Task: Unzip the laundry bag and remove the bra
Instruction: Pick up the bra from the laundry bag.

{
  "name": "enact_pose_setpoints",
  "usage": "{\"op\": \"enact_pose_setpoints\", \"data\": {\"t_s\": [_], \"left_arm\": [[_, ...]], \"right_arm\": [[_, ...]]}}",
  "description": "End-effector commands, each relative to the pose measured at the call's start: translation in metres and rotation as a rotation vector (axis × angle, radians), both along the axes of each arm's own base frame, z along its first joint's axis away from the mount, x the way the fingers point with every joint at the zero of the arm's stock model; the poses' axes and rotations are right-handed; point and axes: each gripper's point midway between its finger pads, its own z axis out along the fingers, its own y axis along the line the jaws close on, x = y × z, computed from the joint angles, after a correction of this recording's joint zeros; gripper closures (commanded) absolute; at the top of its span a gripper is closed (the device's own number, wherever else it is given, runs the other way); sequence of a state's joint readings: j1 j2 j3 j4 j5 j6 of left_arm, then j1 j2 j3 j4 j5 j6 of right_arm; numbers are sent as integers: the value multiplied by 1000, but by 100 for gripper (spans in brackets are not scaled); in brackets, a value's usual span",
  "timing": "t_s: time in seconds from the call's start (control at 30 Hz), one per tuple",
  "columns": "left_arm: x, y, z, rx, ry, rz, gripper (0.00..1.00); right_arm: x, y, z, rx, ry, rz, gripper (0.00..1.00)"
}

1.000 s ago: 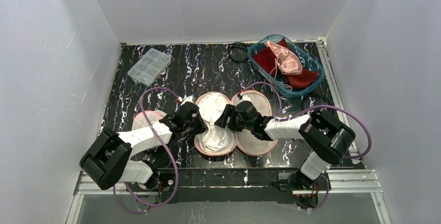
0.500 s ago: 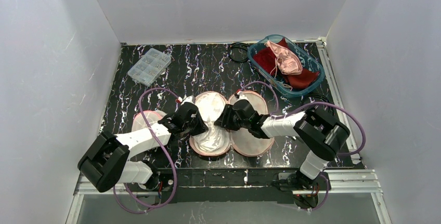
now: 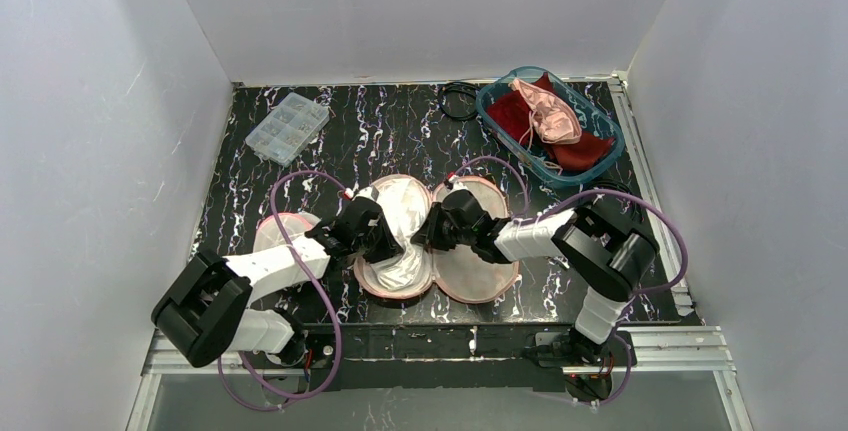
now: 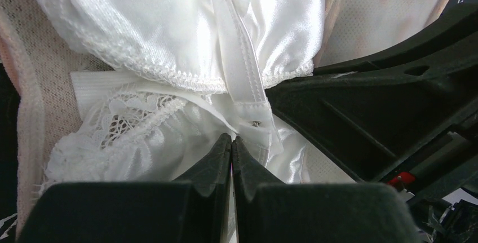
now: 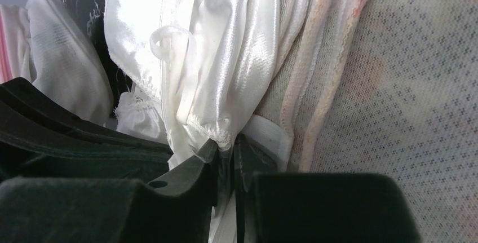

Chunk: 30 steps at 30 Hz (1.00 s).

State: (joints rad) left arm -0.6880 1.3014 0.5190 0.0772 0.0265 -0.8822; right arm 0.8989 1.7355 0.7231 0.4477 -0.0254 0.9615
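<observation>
Satin, white and glossy, sits bunched between the two arms. The bra [image 3: 398,236] lies in the left half of the laundry bag [image 3: 475,276], which is already unzipped and spread open like a shell near the front of the table [image 3: 400,131].

The change is on the right. A second ago the right gripper [image 5: 225,153] stood wide; now its jaws have drawn in to a narrow slit with a fold of satin caught at the tips. The left gripper [image 4: 231,141] stays pressed shut low on the lace, and a sliver of white between its fingers suggests a thin pinch of the bra. Bag and bra together have also slid a little to the left.

To my eye the unzipping is over and both arms now have cloth, so lifting the bra out comes next. The bag's pink-edged rim [image 5: 315,85] lies just beside the right fingers and might come up with it.
</observation>
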Motion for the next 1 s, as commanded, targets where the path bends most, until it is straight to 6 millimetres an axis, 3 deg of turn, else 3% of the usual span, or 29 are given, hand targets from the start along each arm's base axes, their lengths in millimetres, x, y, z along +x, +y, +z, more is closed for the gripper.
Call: {"op": "enact_pose_setpoints", "data": {"t_s": [0.0,0.1,0.2,0.53,0.73,0.9,0.97], "left_arm": [[-3,2,4,-12,-6,-9,100],[-3,5,9,-6,-20,-6,100],[-3,8,16,3,-34,-3,100],[-6,30,39,47,-80,37,94],[-8,37,42,63,-92,46,91],[-2,28,37,39,-85,37,91],[1,21,35,28,-79,26,91]], "right_arm": [[4,16,24,66,-56,35,84],[2,15,38,68,-101,65,95],[0,11,48,33,-130,94,99],[-6,-4,76,-48,-232,192,99],[-20,-27,59,-153,-210,246,99],[-32,-40,37,-136,-150,222,99],[-32,-38,36,-98,-140,206,91]]}}
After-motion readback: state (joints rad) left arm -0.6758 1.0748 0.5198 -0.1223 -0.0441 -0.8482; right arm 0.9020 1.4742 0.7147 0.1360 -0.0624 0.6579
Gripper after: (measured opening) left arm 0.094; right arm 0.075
